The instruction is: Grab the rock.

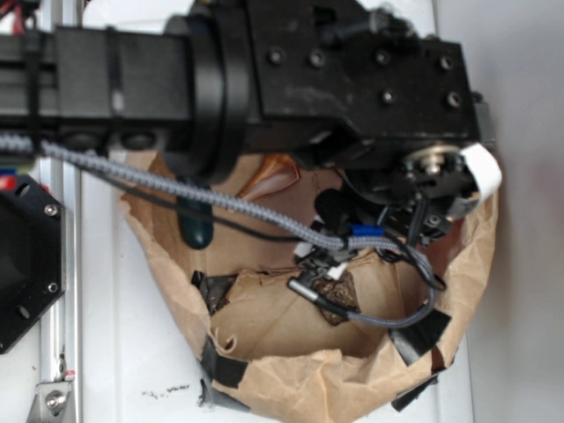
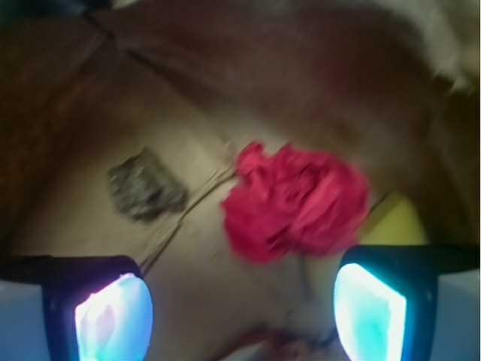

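Note:
The rock (image 2: 145, 184) is a small dark brown-grey mottled lump lying on brown paper, up and to the left in the wrist view. My gripper (image 2: 240, 312) is open, its two glowing pads at the bottom corners with paper and part of a reddish and white thing between them. The rock lies ahead of the left pad (image 2: 113, 320) and apart from it. In the exterior view the rock (image 1: 339, 289) shows as a dark speckled patch under the cables, and my arm (image 1: 352, 79) hangs over the paper nest and hides the fingers.
A crumpled red cloth (image 2: 297, 199) lies right of the rock, with a yellow sponge (image 2: 398, 222) behind it by the right pad. A dark green capsule (image 1: 196, 225) and a tan-orange piece (image 1: 269, 176) lie inside the taped brown paper wall (image 1: 300, 379). A metal rail (image 1: 62, 264) runs at left.

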Available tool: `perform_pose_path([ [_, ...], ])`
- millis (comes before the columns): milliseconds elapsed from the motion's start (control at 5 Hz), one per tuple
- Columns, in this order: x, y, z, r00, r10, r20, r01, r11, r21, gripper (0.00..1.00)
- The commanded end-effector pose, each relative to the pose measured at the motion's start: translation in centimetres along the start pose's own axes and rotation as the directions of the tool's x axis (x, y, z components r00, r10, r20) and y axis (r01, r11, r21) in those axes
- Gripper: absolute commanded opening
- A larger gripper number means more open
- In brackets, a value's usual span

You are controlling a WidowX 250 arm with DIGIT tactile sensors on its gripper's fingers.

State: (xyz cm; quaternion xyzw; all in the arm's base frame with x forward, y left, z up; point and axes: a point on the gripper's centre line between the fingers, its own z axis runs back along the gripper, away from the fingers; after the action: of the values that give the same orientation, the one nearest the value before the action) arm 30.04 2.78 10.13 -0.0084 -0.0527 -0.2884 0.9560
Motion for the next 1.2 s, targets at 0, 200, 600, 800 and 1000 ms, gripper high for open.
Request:
perform_pose_path([
  [0,-0.5,-2.5,-1.8,0.975,-0.203,0.093,0.201,0.979,0.028,1.00],
  [200,-0.4,-4.0,-1.3,0.963,-0.244,0.116,0.251,0.967,-0.049,1.00],
  [600,1.1,-6.7,-2.2,0.949,-0.275,0.156,0.274,0.961,0.025,1.00],
  [800,1.9,-7.4,-2.8,0.945,-0.264,0.192,0.272,0.962,-0.020,1.00],
  [1000,2.5,-7.2,-3.8,0.951,-0.261,0.166,0.267,0.964,-0.012,1.00],
])
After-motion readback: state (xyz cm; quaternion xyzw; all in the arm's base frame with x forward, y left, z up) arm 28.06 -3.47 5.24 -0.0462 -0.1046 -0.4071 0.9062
